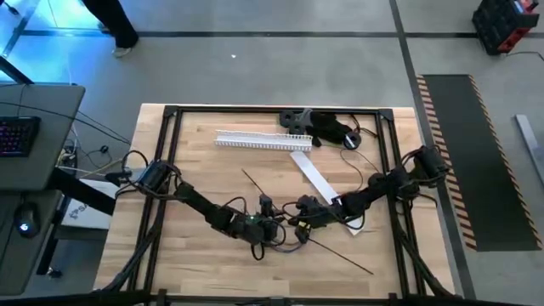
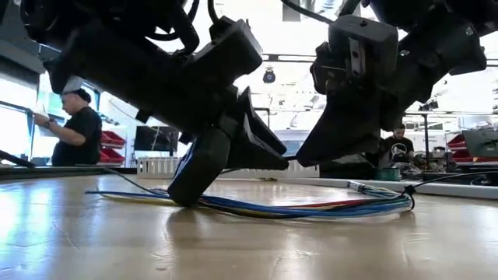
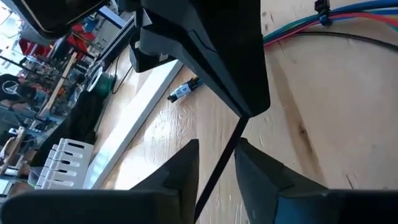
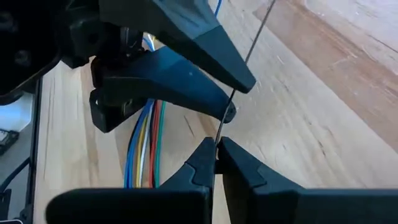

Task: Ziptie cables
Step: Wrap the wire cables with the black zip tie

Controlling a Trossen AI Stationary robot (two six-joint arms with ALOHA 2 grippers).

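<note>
The cables (image 2: 311, 208), a bunch of blue, yellow, red and green wires, lie flat on the table, also seen under the fingers (image 4: 146, 143) and past them (image 3: 348, 18). A long thin black strip (image 1: 340, 252) runs slanting across the table's middle. My right gripper (image 4: 217, 144) is shut on this strip. My left gripper (image 3: 216, 146) meets it at the table's middle (image 1: 276, 223). It is open, with one finger on each side of the strip (image 3: 217, 162). In the low view its lower finger (image 2: 198, 167) points down beside the cables. My right gripper pinches the thin black strip (image 4: 219, 130) between its two fingertips, with the fingers lying across it. The strip runs on straight past the fingers, out over the wood. My left gripper's lower fingertip (image 2: 187, 198) stands at the table by the cables; whether it touches them I cannot tell.
A white slotted duct (image 1: 263, 141), a flat white strip (image 1: 319, 180) and a bulky black gadget (image 1: 327, 127) lie toward the far edge. A black frame (image 1: 170, 153) rims the table. A person (image 2: 74, 128) stands in the room beyond.
</note>
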